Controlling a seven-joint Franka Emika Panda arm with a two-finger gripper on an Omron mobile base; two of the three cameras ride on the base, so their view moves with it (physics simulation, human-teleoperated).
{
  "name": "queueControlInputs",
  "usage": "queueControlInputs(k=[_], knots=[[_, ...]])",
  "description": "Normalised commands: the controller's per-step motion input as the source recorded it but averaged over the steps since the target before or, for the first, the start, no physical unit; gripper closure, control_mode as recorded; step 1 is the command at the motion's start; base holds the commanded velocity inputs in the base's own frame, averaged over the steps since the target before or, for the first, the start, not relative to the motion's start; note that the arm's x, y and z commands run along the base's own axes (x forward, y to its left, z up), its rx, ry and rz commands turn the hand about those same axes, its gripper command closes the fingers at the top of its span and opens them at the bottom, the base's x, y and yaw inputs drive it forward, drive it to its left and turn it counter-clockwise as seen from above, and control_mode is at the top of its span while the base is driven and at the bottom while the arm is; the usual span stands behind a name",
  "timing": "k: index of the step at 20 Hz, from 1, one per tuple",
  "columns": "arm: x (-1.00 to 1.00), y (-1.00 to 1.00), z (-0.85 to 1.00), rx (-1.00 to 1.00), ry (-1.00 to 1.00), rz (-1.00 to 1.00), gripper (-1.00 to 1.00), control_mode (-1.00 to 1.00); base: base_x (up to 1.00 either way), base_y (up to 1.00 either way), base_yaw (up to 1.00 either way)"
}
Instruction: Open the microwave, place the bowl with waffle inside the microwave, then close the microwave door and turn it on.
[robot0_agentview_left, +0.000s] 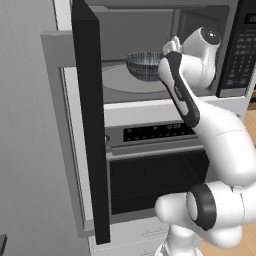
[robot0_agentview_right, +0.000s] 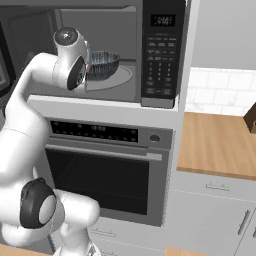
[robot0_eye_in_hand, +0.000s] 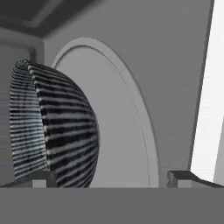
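1 microwave (robot0_agentview_right: 150, 55) – door (robot0_agentview_left: 90, 120) open, 1 bowl (robot0_agentview_left: 144, 65), 1 oven (robot0_agentview_right: 107, 170), 1 turntable (robot0_eye_in_hand: 113, 122)

Bowl on the turntable, our arm reaching into the microwave

We see the bowl (robot0_agentview_right: 102, 64) resting on the round turntable (robot0_agentview_right: 119, 79) inside the open microwave (robot0_agentview_right: 135, 55), with our white wrist just left of it (the finger tips are hidden behind the hand). The black keypad panel (robot0_agentview_right: 162, 55) stands at the right, the oven (robot0_agentview_right: 107, 170) sits below, and a wooden counter (robot0_agentview_right: 217, 145) lies to the right.
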Motion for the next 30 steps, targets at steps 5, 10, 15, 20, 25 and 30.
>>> queueControlInputs(k=[5,10,15,20,25,30], knots=[[-0.85,-0.03,0.34,-0.02,-0.14,0.00,-1.00,-1.00,0.00,0.00,0.00],[-0.87,-0.01,0.37,-0.01,-0.07,0.00,-1.00,-1.00,0.00,0.00,0.00],[-0.97,-0.07,0.26,-0.03,-0.02,0.00,-1.00,-1.00,0.00,0.00,0.00],[-1.00,-0.17,0.13,-0.04,0.00,0.00,-1.00,-1.00,0.00,0.00,0.00],[-1.00,-0.07,0.00,-0.05,-0.04,0.00,-1.00,-1.00,0.00,0.00,0.00],[-0.98,0.02,0.00,-0.14,-0.01,0.00,-1.00,-1.00,0.00,0.00,0.00]])
